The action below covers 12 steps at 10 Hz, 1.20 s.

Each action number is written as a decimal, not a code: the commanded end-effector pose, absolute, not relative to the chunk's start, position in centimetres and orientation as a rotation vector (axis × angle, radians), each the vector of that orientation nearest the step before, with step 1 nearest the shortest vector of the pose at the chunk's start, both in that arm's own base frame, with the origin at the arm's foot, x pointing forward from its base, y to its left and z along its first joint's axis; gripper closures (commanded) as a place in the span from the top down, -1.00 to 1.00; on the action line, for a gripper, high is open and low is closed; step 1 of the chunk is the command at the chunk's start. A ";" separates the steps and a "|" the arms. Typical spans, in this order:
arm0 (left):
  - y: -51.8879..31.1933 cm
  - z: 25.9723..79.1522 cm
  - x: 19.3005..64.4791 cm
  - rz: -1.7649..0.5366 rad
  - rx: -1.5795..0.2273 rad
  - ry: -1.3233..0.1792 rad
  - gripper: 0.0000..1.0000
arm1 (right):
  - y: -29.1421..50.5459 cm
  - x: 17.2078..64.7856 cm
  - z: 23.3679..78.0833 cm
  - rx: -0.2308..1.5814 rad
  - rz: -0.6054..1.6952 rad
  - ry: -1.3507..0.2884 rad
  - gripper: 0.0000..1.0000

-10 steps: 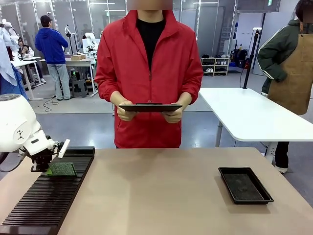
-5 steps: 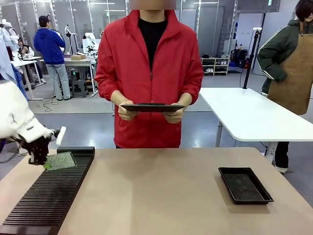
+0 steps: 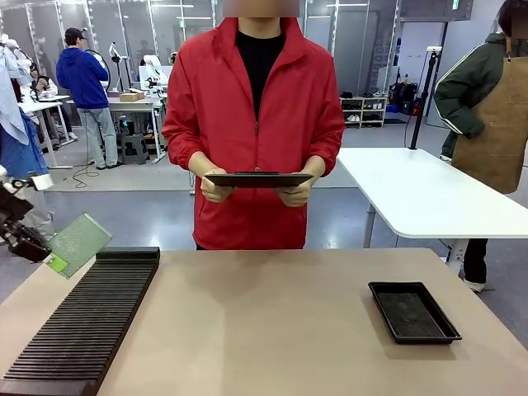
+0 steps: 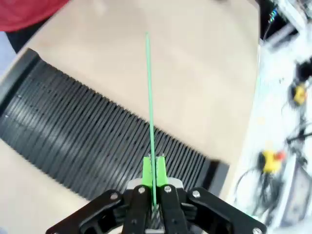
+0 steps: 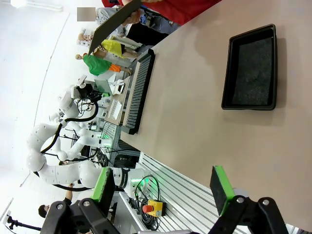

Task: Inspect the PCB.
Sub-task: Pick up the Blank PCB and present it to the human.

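The green PCB [image 3: 78, 242] hangs tilted in the air at the table's far left, above the left edge of the black slotted rack [image 3: 82, 326]. My left gripper [image 3: 45, 257] is shut on its lower corner. In the left wrist view the PCB [image 4: 149, 107] shows edge-on as a thin green line rising from between the shut green pads [image 4: 146, 169], with the rack [image 4: 92, 146] below. My right gripper [image 5: 163, 187] is open with nothing between its fingers, high over the table's near side.
A black shallow tray [image 3: 412, 311] lies on the right of the table, also seen as the tray [image 5: 251, 68] in the right wrist view. A person in a red jacket stands across the table holding a clipboard [image 3: 257, 179]. A white table [image 3: 429, 198] stands behind on the right.
My left gripper has lifted the PCB off the slotted rack and carried it up and to the left, tilting it more upright. The person and tray have not moved.
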<state>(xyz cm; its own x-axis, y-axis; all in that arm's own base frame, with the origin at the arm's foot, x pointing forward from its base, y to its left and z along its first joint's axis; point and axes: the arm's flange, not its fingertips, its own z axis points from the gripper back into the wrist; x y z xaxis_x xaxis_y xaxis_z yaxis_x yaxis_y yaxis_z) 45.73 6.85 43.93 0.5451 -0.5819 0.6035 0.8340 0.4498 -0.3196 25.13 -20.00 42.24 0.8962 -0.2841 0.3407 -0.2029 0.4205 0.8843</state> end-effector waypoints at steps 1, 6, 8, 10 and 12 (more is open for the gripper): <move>6.6 40.7 46.8 -0.565 -0.952 -0.617 -1.00 | -20.2 25.1 42.3 1.151 -0.037 -0.501 1.00; 7.2 40.4 46.0 -0.665 -0.887 -0.514 -1.00 | -20.2 25.1 42.3 1.151 -0.037 -0.501 1.00; 6.8 39.8 46.1 -0.624 -0.923 -0.513 -0.95 | -20.2 25.1 42.3 1.151 -0.037 -0.501 1.00; 4.5 40.4 48.4 -0.348 -1.375 -0.317 -0.95 | -20.2 25.1 42.3 1.151 -0.037 -0.501 1.00; 1.9 39.2 50.5 -0.154 -1.507 -0.106 -0.95 | -20.2 25.1 42.3 1.151 -0.037 -0.501 1.00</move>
<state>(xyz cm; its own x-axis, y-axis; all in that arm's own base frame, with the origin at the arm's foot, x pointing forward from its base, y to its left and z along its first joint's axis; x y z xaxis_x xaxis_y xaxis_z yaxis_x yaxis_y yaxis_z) 48.01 1.91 38.86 0.9285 -0.1260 0.3493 0.3638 0.1194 -0.9238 25.12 -20.03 42.26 0.8960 -0.2845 0.3411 -0.2030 0.4208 0.8842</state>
